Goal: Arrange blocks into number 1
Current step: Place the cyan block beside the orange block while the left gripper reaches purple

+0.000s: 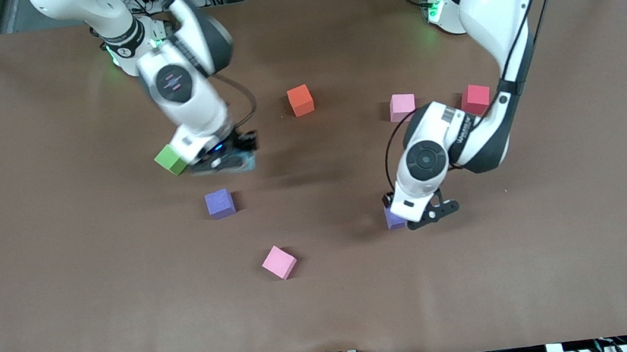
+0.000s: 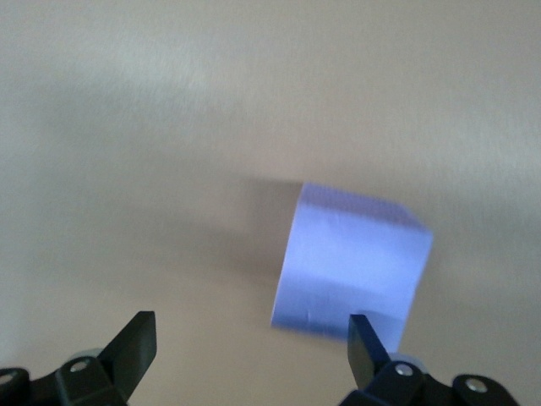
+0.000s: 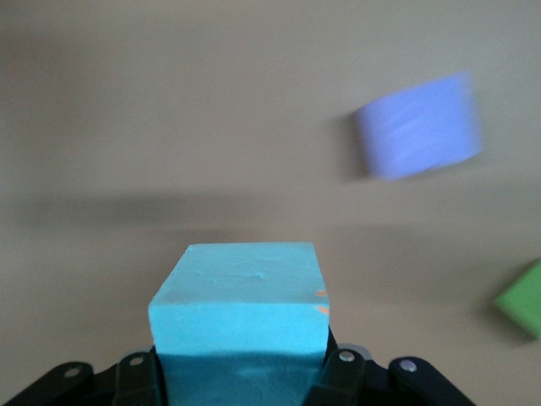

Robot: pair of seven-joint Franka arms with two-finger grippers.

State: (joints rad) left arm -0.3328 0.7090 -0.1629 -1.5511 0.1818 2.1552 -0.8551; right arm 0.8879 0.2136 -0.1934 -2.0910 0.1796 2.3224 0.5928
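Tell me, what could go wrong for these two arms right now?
The left gripper is open over a purple block that sits off-centre, near one finger; closing could nudge it rather than grasp it. The right gripper holds a sky blue block close to the green cube; setting it down might bump that cube.

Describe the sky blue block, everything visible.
The sky blue block is a small matte cube, foam-like, with faintly dimpled faces and a tiny orange fleck on one top edge. It sits upright, clamped between the fingers of the right gripper, which is shut on its lower part. In the front view only a sliver of it shows under the gripper, beside the green cube. It does not touch the table.
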